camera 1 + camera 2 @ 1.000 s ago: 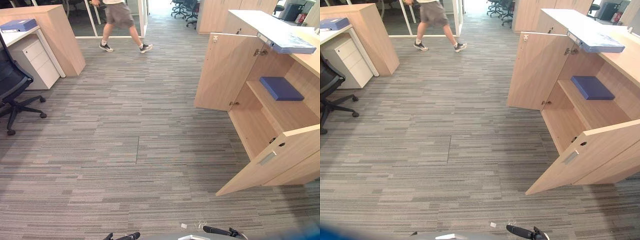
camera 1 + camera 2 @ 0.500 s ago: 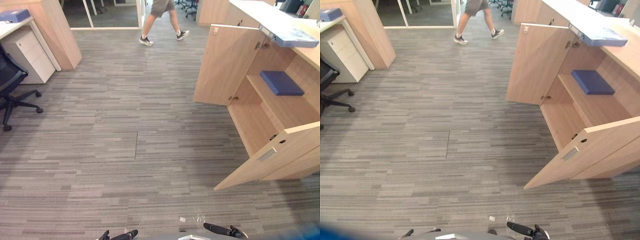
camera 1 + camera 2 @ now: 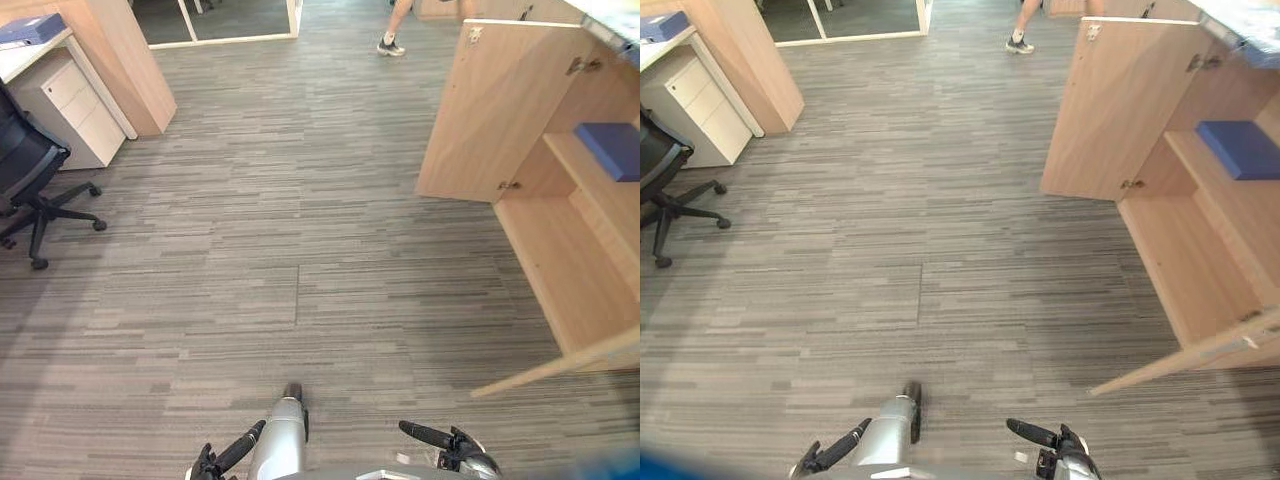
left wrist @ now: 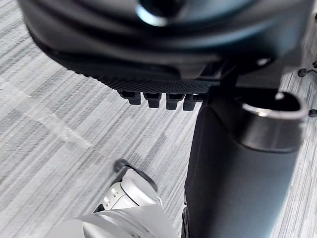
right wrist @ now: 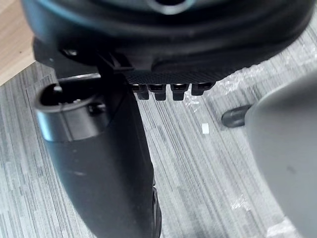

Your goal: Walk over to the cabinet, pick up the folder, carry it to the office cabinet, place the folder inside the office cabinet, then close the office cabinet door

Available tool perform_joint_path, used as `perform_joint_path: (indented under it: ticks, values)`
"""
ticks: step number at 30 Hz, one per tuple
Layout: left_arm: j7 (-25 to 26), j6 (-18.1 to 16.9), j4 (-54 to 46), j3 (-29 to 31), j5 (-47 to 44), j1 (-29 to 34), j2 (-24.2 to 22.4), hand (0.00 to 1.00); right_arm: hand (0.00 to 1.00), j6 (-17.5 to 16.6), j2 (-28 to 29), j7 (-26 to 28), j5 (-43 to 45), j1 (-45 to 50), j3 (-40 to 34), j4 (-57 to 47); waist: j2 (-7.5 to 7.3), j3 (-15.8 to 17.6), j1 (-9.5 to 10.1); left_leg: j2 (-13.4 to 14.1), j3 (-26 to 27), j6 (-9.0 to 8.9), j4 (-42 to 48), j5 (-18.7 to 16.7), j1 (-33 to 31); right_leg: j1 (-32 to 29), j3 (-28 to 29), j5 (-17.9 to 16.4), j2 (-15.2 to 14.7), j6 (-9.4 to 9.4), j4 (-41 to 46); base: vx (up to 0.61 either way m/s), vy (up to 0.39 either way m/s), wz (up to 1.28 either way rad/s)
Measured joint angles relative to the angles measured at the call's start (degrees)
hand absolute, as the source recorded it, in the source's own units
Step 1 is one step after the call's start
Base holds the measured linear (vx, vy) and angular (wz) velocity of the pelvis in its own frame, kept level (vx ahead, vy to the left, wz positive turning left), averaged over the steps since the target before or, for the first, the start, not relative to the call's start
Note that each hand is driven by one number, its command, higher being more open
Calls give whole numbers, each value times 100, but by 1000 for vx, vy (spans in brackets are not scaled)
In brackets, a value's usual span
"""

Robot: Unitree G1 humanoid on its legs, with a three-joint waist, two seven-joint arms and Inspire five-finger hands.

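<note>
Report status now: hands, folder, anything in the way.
Left hand, right hand: open, empty. Folder on far-left desk, not picked up. Person's foot beside open cabinet door.

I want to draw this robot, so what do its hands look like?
Both are dark, nearly black. The left hand has a bumpy, dotted palm pad, a row of blocky fingertips and a fat, smooth, rounded thumb with a shiny metal ring. The right hand looks much the same.
</note>
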Motion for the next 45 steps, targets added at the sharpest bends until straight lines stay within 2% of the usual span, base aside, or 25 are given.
perform_joint_path:
  ticks: [1,2,3,6,7,8,9,10,12,13,14,16,18,22,23,26,27,29,31,36,38,41,43,44,45]
  values:
    - [64,3,-3,-27,-60,-32,53,100,100,-13,25,-15,20,-59,-185,138,-104,67,29,-113,325,-427,348,706,-18,298,32,-120,-349,-8,-29,396,400,-39]
    - [115,9,-43,-111,-26,-31,105,100,100,-5,61,-21,23,-163,-279,300,-158,63,46,-188,398,-417,679,741,-119,286,55,-30,-470,-118,7,513,522,-55]
    - [235,8,-146,-259,-4,-20,150,100,100,1,153,-42,47,-303,-318,403,-184,-14,24,-345,373,-194,1212,591,-312,90,115,345,-582,-417,215,521,541,-53]
    - [394,22,-502,-416,-21,162,248,100,100,-54,304,-110,256,-269,-350,355,-549,-241,33,-842,1012,323,1497,84,-71,-406,386,1271,-1358,-309,1006,579,531,-61]
    - [449,21,-656,-567,28,266,266,100,100,-64,233,-182,274,-226,-479,298,-575,-272,33,-1129,1259,557,1321,-65,318,-665,472,1950,-1676,-578,1560,554,474,-64]
    - [449,11,-761,-819,236,366,353,100,100,-120,180,-217,374,-130,-605,74,-547,-289,8,-1415,1431,760,906,-134,860,-1030,439,2898,-2002,-1142,2310,550,500,-51]
    - [436,2,-811,-939,290,392,410,100,100,-159,170,-220,414,-94,-657,-48,-530,-274,-36,-1546,1491,872,712,-119,1118,-1302,427,3062,-2150,-1388,3004,566,567,-7]
    - [401,8,-894,-1094,364,359,447,100,100,-241,128,-215,417,-64,-724,-265,-508,-261,-175,-1764,1491,939,395,-98,1628,-1821,127,2848,-2354,-1736,4586,498,478,20]
    - [315,-15,-968,-1467,382,315,440,100,100,-249,4,-223,415,-33,-677,-364,-299,-272,-218,-1812,1352,995,-131,-65,2309,-2183,-713,2274,-2297,-1666,5709,426,359,16]
    - [232,-60,-966,-1671,378,250,438,100,100,-285,15,-224,413,-20,-657,-449,-223,-283,-241,-1777,1295,1015,-443,-56,2685,-2416,-1200,1609,-2074,-1413,5829,397,217,0]
    - [192,-62,-924,-1778,367,128,434,100,100,-329,97,-216,414,-21,-542,-584,-202,-204,-290,-1738,1281,1044,-612,-62,2900,-2648,-1603,1004,-1748,-939,5679,400,169,-3]
    - [159,-25,-757,-1772,334,-86,341,100,100,-379,238,-220,414,-8,-311,-824,-291,8,-322,-1737,1276,1073,-774,-108,3209,-2989,-2224,499,-1334,-724,5332,366,59,-16]
    - [106,64,-667,-1751,310,-232,364,100,100,-375,328,-224,422,19,-163,-992,-352,194,-354,-1710,1323,994,-883,-229,3554,-3099,-2806,360,-847,-660,4363,341,17,-13]
    - [130,66,-639,-1403,370,-141,244,100,100,-291,411,-297,476,409,-60,-1215,-380,178,-350,-1705,1366,866,-1003,-863,4210,-3061,-3898,788,-407,-1354,2681,356,-49,8]
    - [136,71,-619,-1233,367,-120,172,100,100,-281,425,-318,541,492,-66,-1288,-347,166,-355,-1620,1375,690,-827,-1017,4315,-2957,-3917,782,-258,-1820,2624,338,-88,-20]
    - [115,85,-673,-1030,230,-10,-21,100,100,-313,400,-331,556,737,-4,-1624,11,58,-452,-996,1826,396,1526,-1123,3500,-2444,-3966,575,349,-1650,2060,483,-146,-27]
    - [107,78,-742,-830,70,78,-153,100,100,-300,356,-330,588,847,15,-1742,173,75,-469,-585,2028,220,2874,-748,3049,-2119,-3854,496,697,-1688,1762,561,-128,-45]
    - [119,70,-798,-546,-381,185,-229,100,100,-302,319,-341,628,905,166,-1753,209,99,-423,-29,2173,226,4562,-307,2423,-1701,-3490,319,1080,-1674,1536,563,-47,-89]
    - [132,61,-804,-330,-810,219,-194,100,100,-330,335,-335,636,872,190,-1559,44,199,-312,110,2104,298,5252,-461,2024,-1259,-3032,176,1216,-1623,1384,570,30,-129]
    - [248,74,-785,92,-1107,566,-301,100,100,-299,251,-369,672,810,167,-1135,-194,274,-117,-203,1068,216,3879,-889,884,-335,-1794,217,1183,-1264,708,516,124,-136]
    - [355,77,-768,278,-1113,619,-374,100,100,-287,281,-406,715,870,163,-1134,-300,303,9,-471,-11,62,1862,-814,786,-103,-1319,97,982,-934,606,464,234,-121]
    - [443,67,-539,402,-1121,664,-433,100,100,-292,266,-439,884,1018,159,-1145,-232,152,30,-510,-1176,-98,636,-329,807,64,-753,-241,747,-354,729,516,373,-109]
    - [458,67,-335,522,-1166,670,-368,100,100,-289,298,-430,879,1088,164,-1117,-294,-45,131,-643,-996,-477,1066,75,781,-2,-349,-380,475,-116,984,625,586,-130]
    - [518,11,-319,663,-1150,662,-248,100,100,-267,537,-378,874,1125,169,-1130,-566,-210,172,-800,-457,-267,1200,-202,888,-422,-54,-336,15,-21,1613,641,615,-149]
    - [530,3,-332,737,-1153,661,-241,100,100,-258,613,-334,881,1114,166,-1154,-645,-249,216,-847,-208,-166,1207,-277,988,-654,81,-281,-146,-32,2033,457,451,-170]
